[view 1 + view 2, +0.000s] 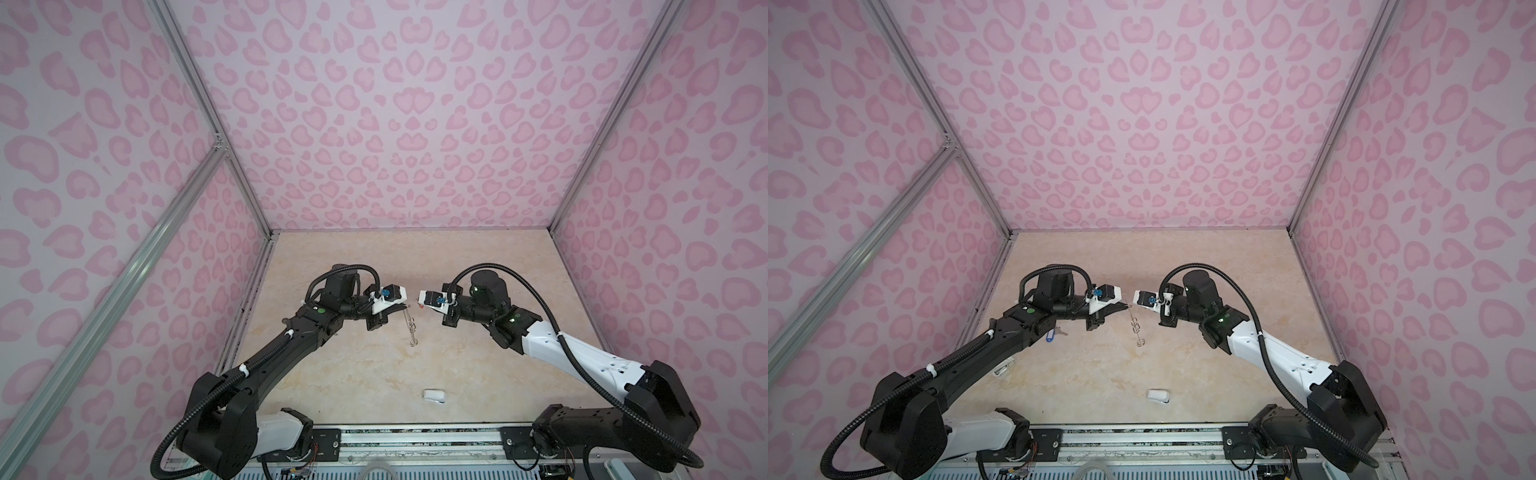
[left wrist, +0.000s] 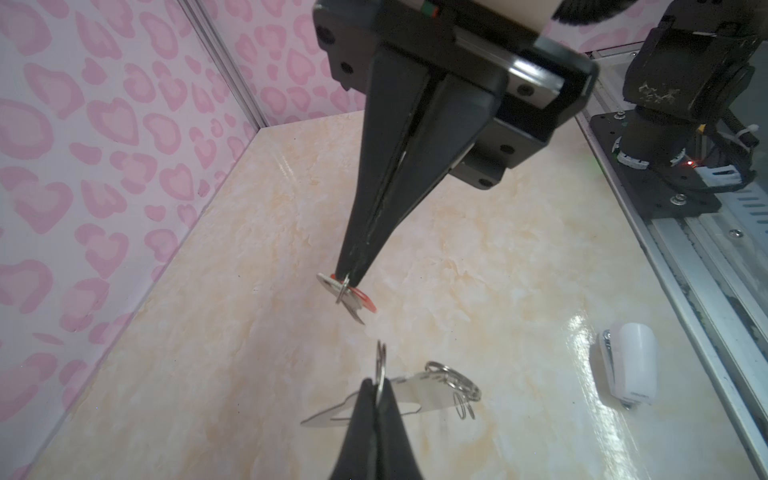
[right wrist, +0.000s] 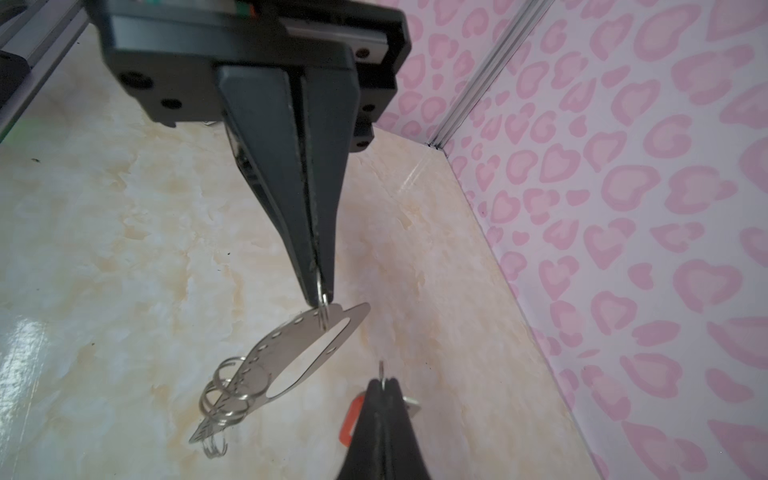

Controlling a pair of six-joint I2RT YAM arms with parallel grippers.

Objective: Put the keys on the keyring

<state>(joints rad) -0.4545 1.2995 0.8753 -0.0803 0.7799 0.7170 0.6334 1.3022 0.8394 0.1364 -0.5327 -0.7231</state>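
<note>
A white rounded object lies on the marbled tabletop.

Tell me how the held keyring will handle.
Probably swings and twists: the left gripper pinches only one wire ring, the keyring dangling below. It looks thin, stiff metal, so unlikely to flop. Its loose rings likely jangle.

No legible text, brand, number or sign is showing in any view. The small white rounded plastic object, lying on the beige marbled tabletop, is carrying a faint dark printed line near one end in the left wrist view. The characters are appearing too small and blurred to read. In both top views that object is showing no mark at all.
</note>
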